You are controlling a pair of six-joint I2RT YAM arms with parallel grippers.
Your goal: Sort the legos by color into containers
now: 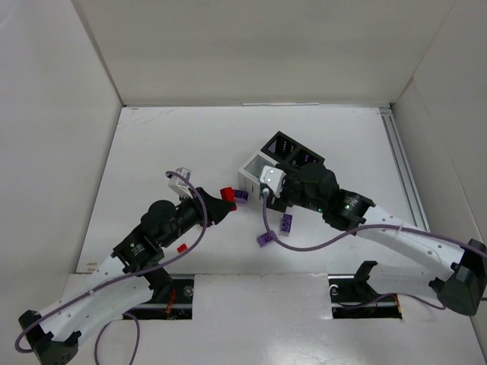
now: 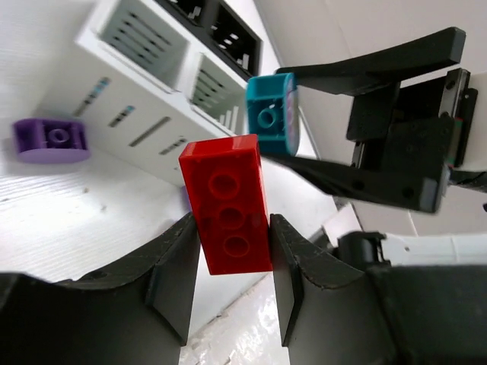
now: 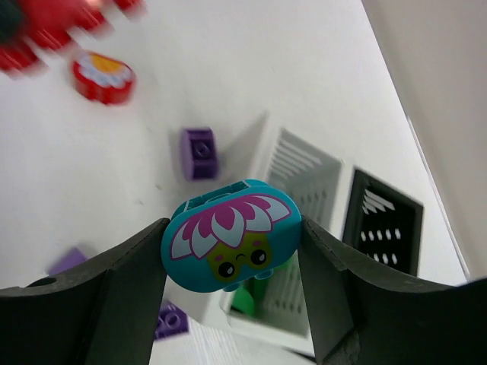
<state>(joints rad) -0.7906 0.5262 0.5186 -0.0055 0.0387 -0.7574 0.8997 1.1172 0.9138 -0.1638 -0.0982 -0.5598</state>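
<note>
A red brick [image 2: 226,201] fills the left wrist view, clamped lengthwise between the jaws of the left gripper [image 2: 232,228], its holed face toward the lens. Just behind it, the right gripper [image 3: 232,232] is closed on a teal piece [image 3: 230,245], an oval printed with a pink flower and a small face.

From above, both grippers meet near the middle of the table [image 1: 152,144], on the left side of the bins [image 1: 278,163]. The red brick is held close to the white pair. The teal piece seems to hang over the near corner of a white bin [image 3: 300,182], though the wrist hides it from above. The black bins [image 1: 293,150] sit on the far side of the block.

A green brick [image 3: 243,298] lies inside that white bin. One purple brick [image 3: 199,152] rests on the table just beside it. Two more purple ones [image 1: 286,223] [image 1: 264,239] lie nearer the arms, under the right wrist's cable. A small red piece [image 1: 182,248] sits beside the left arm, and a round red piece [image 3: 103,76] with a daisy print lies farther out.
</note>
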